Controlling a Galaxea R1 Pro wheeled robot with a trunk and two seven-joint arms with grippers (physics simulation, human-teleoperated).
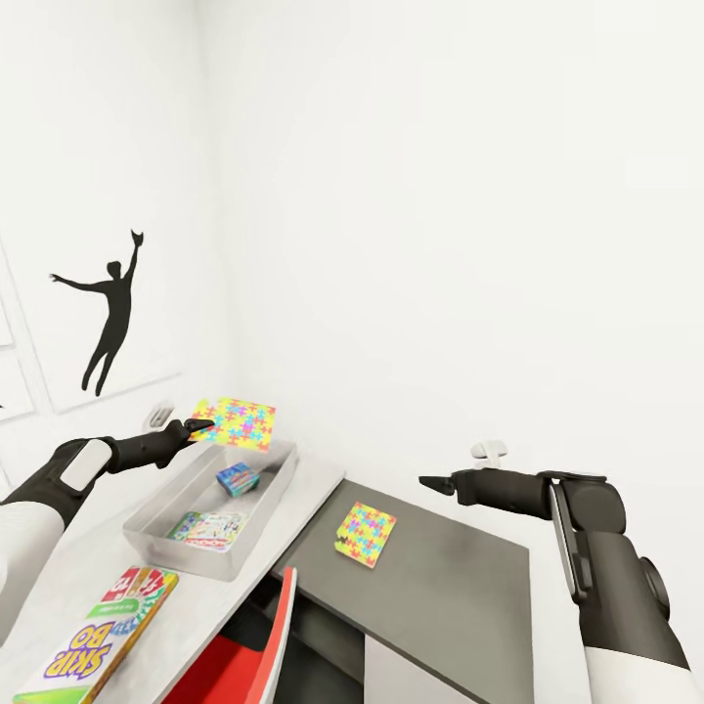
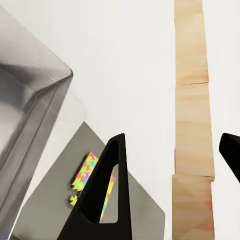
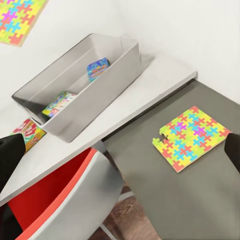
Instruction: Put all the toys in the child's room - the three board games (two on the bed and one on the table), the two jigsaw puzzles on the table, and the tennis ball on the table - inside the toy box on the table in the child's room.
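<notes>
One jigsaw puzzle [image 1: 235,420] hangs in the air over the far end of the toy box [image 1: 282,471], its edge at the tip of my left gripper [image 1: 200,425]. That gripper [image 2: 172,140] has its fingers wide apart with the puzzle's edge between them. The toy box [image 3: 112,75] stands on the white table [image 1: 318,479] and holds two board games [image 1: 237,477] [image 1: 205,528]. A second jigsaw puzzle [image 1: 367,533] [image 3: 192,137] lies flat on a dark grey surface [image 1: 440,587] beside the table. My right gripper [image 1: 435,481] hovers open above that surface. The tennis ball and the bed are out of view.
A Skip-Bo game box [image 1: 98,636] lies on the table's near end. A red chair [image 1: 256,640] stands under the table edge, below the toy box. White walls close in behind, with a black silhouette print [image 1: 108,313] at the left.
</notes>
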